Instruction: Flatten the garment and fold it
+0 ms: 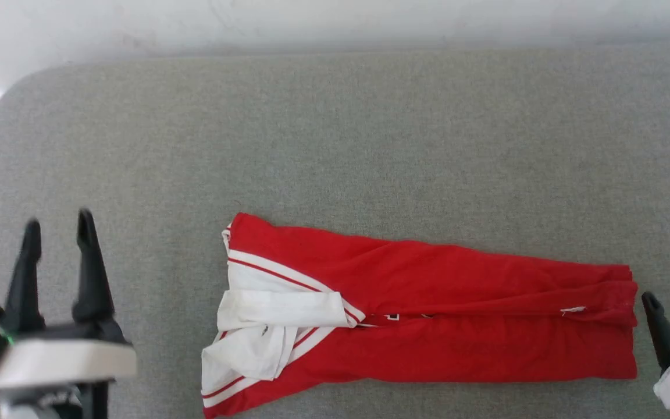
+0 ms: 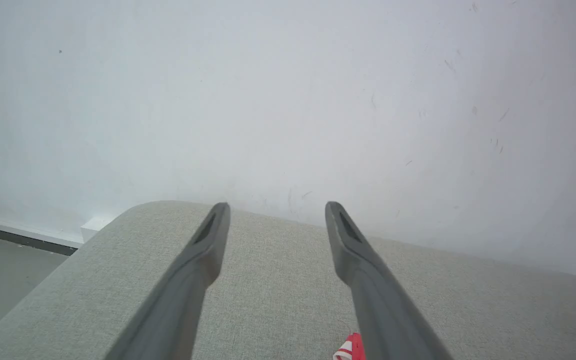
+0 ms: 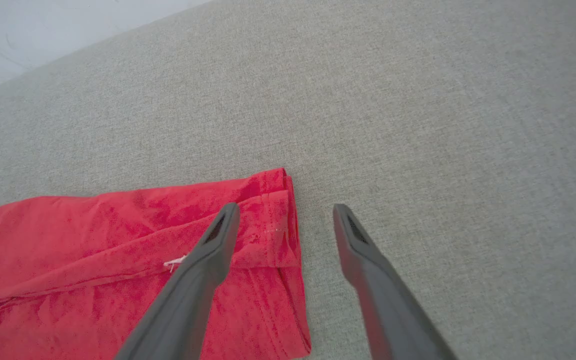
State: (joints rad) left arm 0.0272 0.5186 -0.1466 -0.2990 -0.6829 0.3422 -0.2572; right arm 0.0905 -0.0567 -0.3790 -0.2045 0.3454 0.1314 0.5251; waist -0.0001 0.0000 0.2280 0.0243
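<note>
The red garment (image 1: 428, 314) lies folded into a long band on the grey cushion (image 1: 335, 145), its white sleeves and striped trim bunched at the left end. My left gripper (image 1: 59, 224) hovers open well to the left of it, holding nothing. In the left wrist view the left gripper (image 2: 277, 206) points at the cushion's far edge, with a scrap of the garment's striped trim (image 2: 350, 348) at the bottom. My right gripper (image 1: 669, 305) stands open just off the garment's right end. In the right wrist view the right gripper (image 3: 286, 207) hangs over the garment (image 3: 118, 240) at its hem corner, empty.
A white wall (image 1: 335, 23) runs behind the cushion. The cushion's rounded left corner (image 1: 15, 93) drops to a grey floor (image 2: 3, 270). Bare fabric stretches beyond and to the right of the garment.
</note>
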